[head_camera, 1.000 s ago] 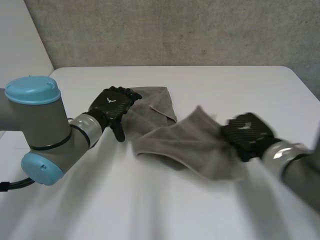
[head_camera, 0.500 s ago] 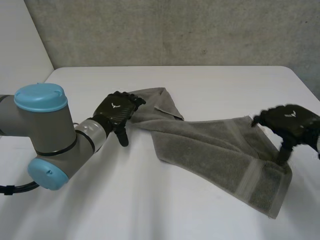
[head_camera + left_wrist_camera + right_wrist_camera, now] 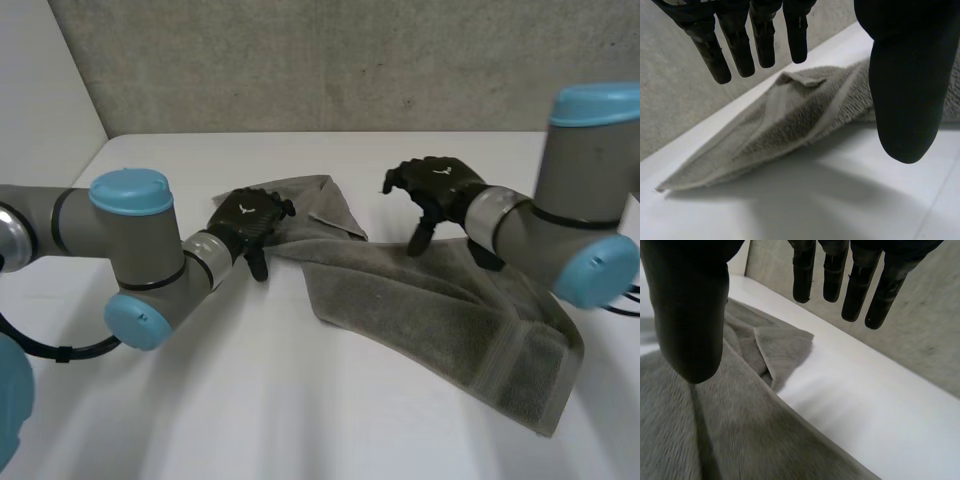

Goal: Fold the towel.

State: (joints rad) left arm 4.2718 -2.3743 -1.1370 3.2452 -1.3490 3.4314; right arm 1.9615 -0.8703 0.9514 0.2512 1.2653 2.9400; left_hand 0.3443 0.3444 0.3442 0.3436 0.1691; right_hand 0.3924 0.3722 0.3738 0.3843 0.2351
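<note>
The grey towel (image 3: 430,300) lies in a long band on the white table, from a folded-over end at the far left down to a striped end at the near right. My left hand (image 3: 247,217) is open at the far-left end, by the folded corner. In the left wrist view its thumb (image 3: 902,75) and straight fingers hang just above the towel (image 3: 790,120) and hold nothing. My right hand (image 3: 437,185) hovers open over the towel's far edge near its middle. In the right wrist view, the right hand's fingers (image 3: 855,285) are spread above the towel (image 3: 740,405).
The white table (image 3: 300,400) has bare room in front of the towel and beyond it. A concrete wall (image 3: 350,60) stands behind the table's far edge. My right arm (image 3: 590,250) reaches in over the towel's right part.
My right hand let go of the towel's right end, which now lies flat, and swung left to the towel's middle. The left arm moved slightly right.
</note>
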